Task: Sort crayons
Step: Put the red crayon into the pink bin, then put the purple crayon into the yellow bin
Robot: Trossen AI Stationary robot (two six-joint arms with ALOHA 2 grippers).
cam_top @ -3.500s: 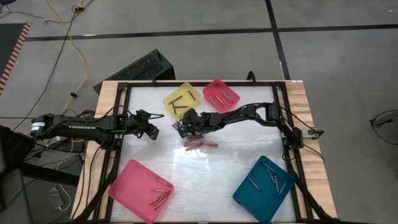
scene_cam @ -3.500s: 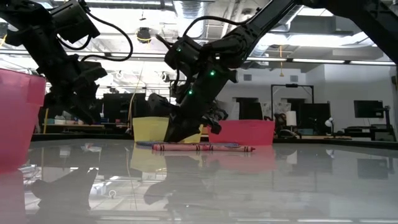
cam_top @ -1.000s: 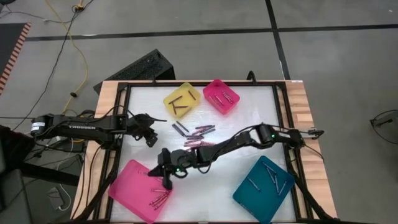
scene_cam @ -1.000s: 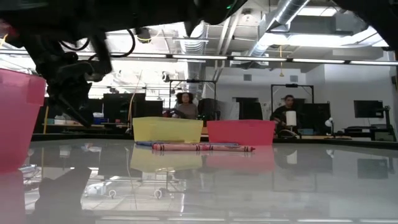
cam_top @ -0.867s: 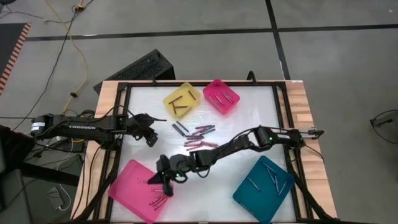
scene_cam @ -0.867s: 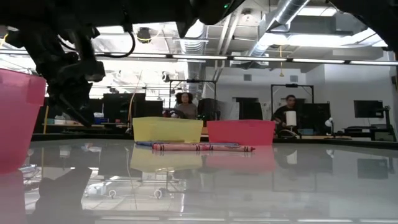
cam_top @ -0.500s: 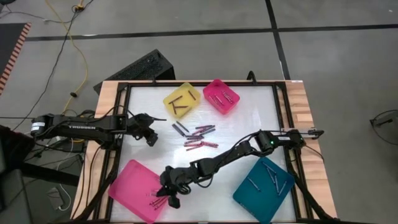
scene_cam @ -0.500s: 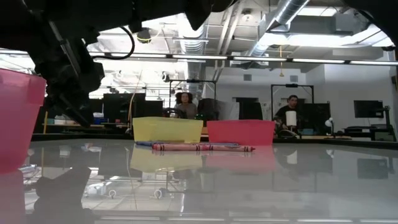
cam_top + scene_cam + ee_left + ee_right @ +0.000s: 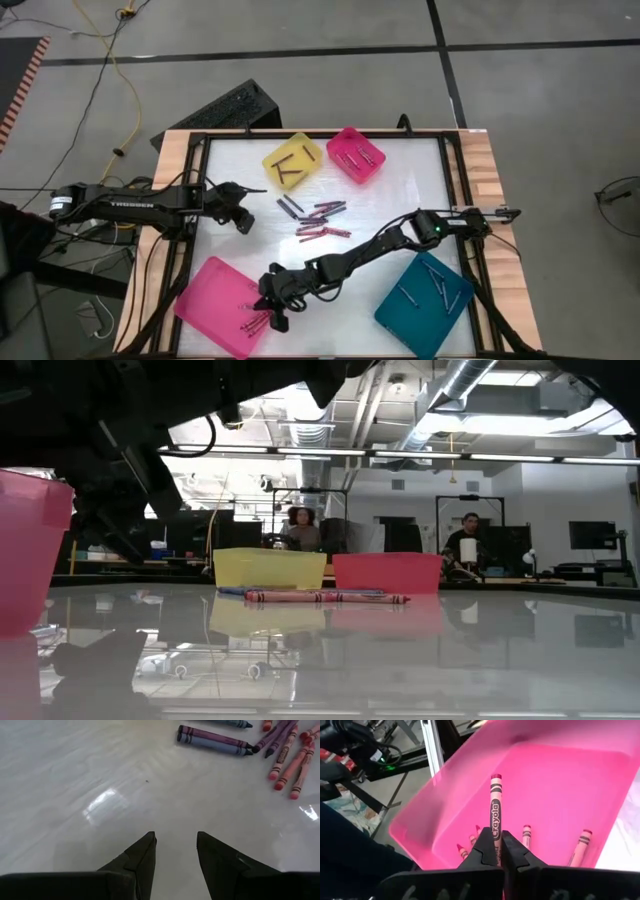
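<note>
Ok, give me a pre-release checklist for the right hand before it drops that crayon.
1. Pink crayon gripped in the right hand: ok, the fingers are shut on its lower end.
2. Right hand over the large pink tray: ok, the wrist view looks down into the tray.
3. Colour matches what is already there: ok, the crayons in the tray are red or pink.
4. Height above the tray floor: cannot tell.
5. Left hand out of the way: ok, open and empty by the table's left side, away from the tray.
6. Crayons left to sort: not ok, a loose pile remains mid-table.
</note>
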